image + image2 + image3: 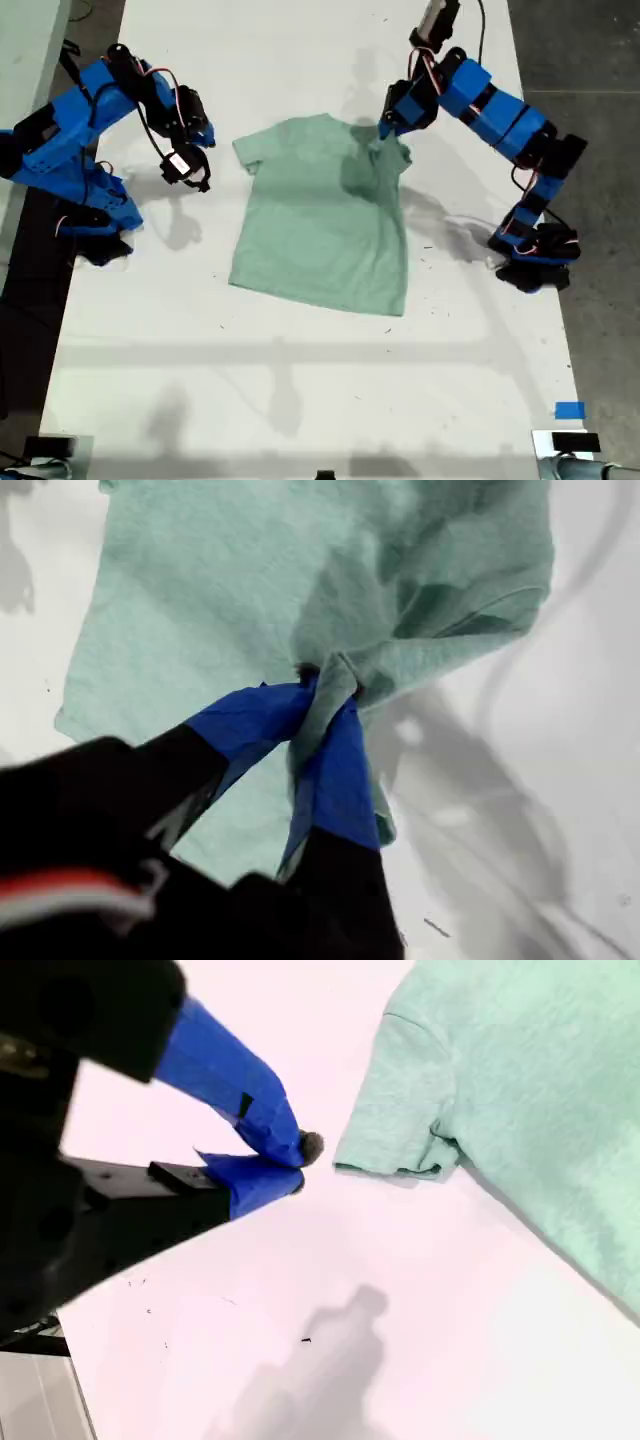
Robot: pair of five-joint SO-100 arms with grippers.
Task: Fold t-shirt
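Observation:
A pale mint-green t-shirt [320, 225] lies mostly flat on the white table, collar end toward the far edge. My first gripper [388, 128], on the arm at the exterior view's right, is shut on a pinch of the t-shirt [420, 610] near its far corner and holds it lifted, so the fabric bunches and drapes below the blue fingers [335, 770]. My second gripper [197, 172], on the arm at the exterior view's left, hovers over bare table just beside the sleeve [395, 1125], tips together and holding nothing. A small gap separates it from the t-shirt [520, 1070].
The white table [300, 380] runs on toward the camera below the shirt. The two arm bases [95, 220] [535, 255] stand at the table's sides in the exterior view. A blue tape mark [569, 410] sits near the front corner at the exterior view's right.

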